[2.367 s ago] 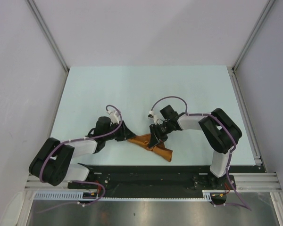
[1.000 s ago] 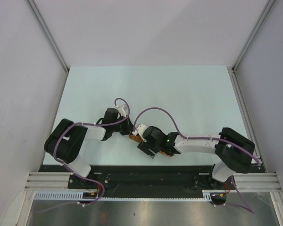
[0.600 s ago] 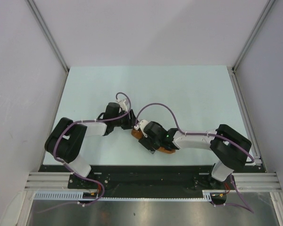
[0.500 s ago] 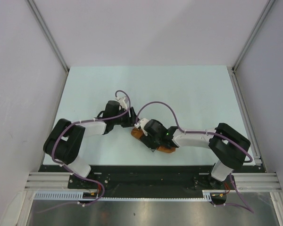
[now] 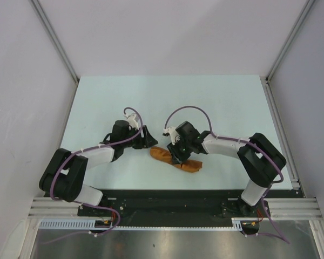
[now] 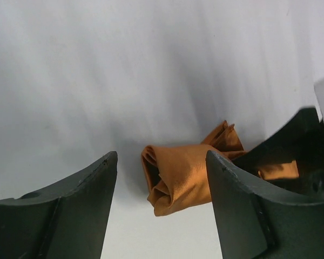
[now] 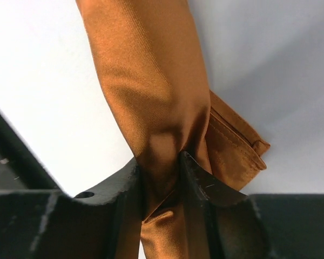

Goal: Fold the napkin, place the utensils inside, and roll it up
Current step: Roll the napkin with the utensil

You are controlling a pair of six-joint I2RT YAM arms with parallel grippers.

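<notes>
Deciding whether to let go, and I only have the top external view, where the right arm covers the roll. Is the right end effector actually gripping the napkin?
Observer: Yes. The right wrist view shows the right end effector shut on the napkin, with the cloth pinched tight.
Operator: And the left one?
Observer: The left end effector is open. The napkin's rolled end sits ahead of the gap, not gripped.
Operator: Any utensils poking out?
Observer: None visible in either wrist view. That rolled end shows only cloth.
</notes>
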